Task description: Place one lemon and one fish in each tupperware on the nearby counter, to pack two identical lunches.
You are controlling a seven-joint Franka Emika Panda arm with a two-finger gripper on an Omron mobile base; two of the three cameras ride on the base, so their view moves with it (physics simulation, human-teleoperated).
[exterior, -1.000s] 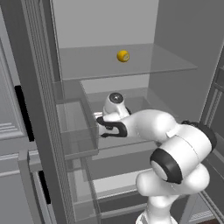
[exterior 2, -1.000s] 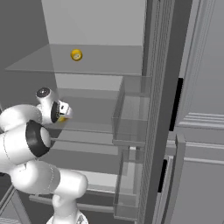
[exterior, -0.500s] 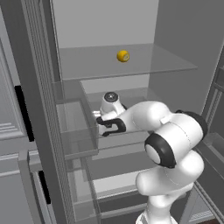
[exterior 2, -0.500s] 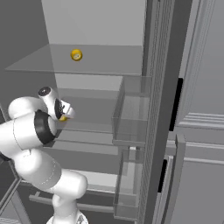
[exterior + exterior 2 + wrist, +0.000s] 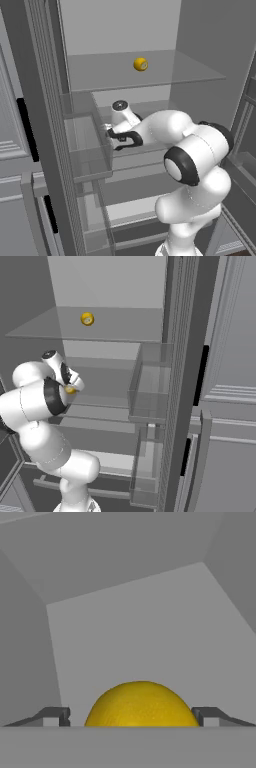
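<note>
With its jaws spread wide, the end effector (image 5: 135,714) straddles a lemon (image 5: 141,704) untouched.

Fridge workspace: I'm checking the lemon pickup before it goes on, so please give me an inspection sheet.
Surface: glass shelves inside an open fridge.
Job's things: one lemon sits alone on the upper shelf; a second lemon lies between the fingertips in the hand view, on the shelf below.
Clutter: nothing seen.
Grippers: gripper open, a small gap on the left of the second lemon, not clamped.
Cables: nothing seen.
Surroundings: clear door bins on the open fridge door; grey cabinet fronts beside it.
</note>
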